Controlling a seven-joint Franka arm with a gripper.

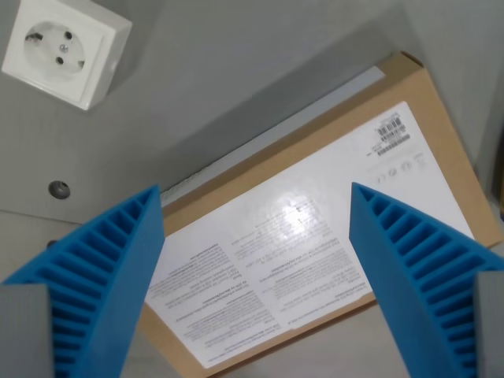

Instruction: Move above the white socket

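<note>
The white socket is a square block with a round two-pin face, lying on the grey surface in the wrist view's top left corner. My gripper hangs open, its two blue ribbed fingers wide apart with nothing between them. It sits over a flat cardboard box, well to the lower right of the socket.
A flat brown cardboard box with a white printed label lies under the gripper, tilted diagonally. A small round screw hole marks the grey surface at the left. A pale strip runs along the box's upper edge.
</note>
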